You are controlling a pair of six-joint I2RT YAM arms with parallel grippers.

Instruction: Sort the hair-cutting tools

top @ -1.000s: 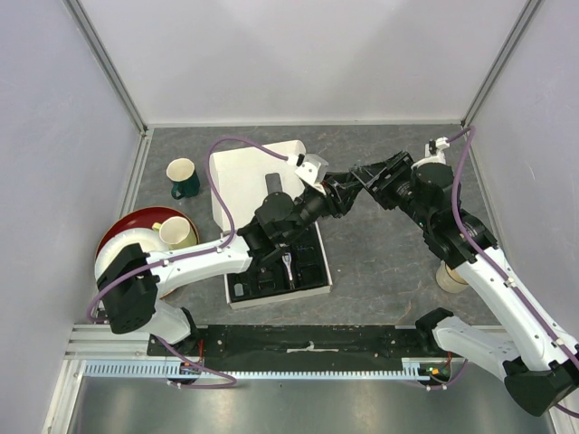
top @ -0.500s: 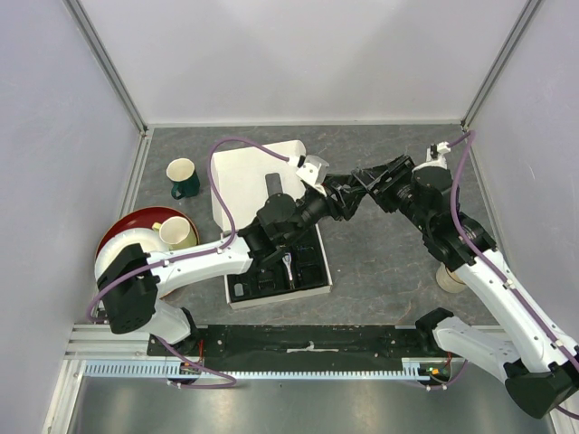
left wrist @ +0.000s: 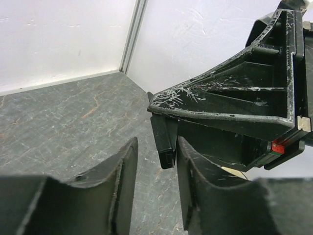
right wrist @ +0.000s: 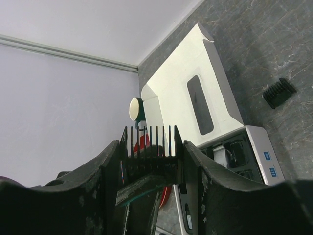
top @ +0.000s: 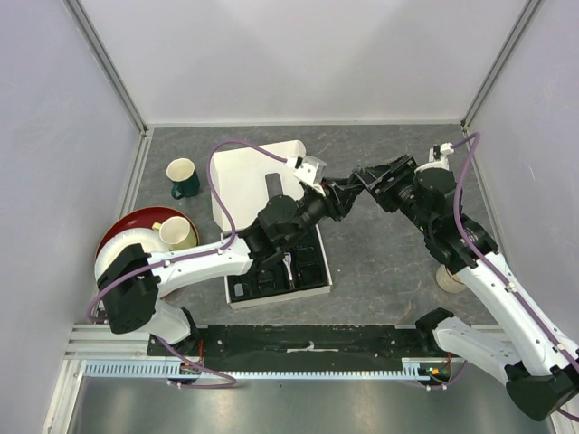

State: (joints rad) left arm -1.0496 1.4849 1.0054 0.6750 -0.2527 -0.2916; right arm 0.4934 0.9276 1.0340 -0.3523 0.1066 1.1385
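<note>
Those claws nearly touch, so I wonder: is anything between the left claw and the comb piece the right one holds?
Nothing visible. The comb guard, pinched by the right gripper, reaches into the open gap of the left gripper.

No readable text (any view)

Tray (top: 308, 260) contents largely covered by left arm (top: 208, 258), cup (top: 446, 278) at 3 o'clock half hidden under right arm (top: 475, 262), comb guard (right wrist: 150, 159) base masked by right gripper (right wrist: 151, 149), left fingers (left wrist: 122, 196) cut off at 6 o'clock, black piece (left wrist: 164, 147) between them too close to identify.
</note>
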